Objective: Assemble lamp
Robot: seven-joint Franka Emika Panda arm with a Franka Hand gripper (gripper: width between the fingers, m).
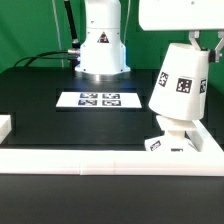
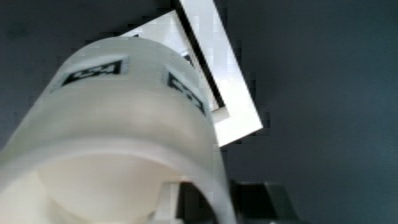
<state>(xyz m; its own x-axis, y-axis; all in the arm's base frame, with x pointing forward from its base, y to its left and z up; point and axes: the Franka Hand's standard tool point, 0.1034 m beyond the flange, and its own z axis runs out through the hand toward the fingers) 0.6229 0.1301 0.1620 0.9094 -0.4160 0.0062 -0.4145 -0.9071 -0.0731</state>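
Observation:
The white tapered shade (image 1: 180,82) with black-and-white tags is held tilted over the bulb (image 1: 177,127), whose lower part shows under it. The bulb stands on the flat square base (image 1: 188,146) at the exterior view's right. My gripper (image 1: 203,44) comes from above and is shut on the shade's upper rim. In the wrist view the shade (image 2: 125,130) fills the left and lower left of the picture, its wall sits between my gripper's jaws (image 2: 221,205), and the base (image 2: 224,75) lies beyond it. Whether the shade rests on the bulb cannot be told.
The marker board (image 1: 99,99) lies on the black table in the middle. The robot's white body (image 1: 102,45) stands behind it. A white raised border (image 1: 90,160) runs along the table's front, with a white block (image 1: 5,127) at the exterior view's left.

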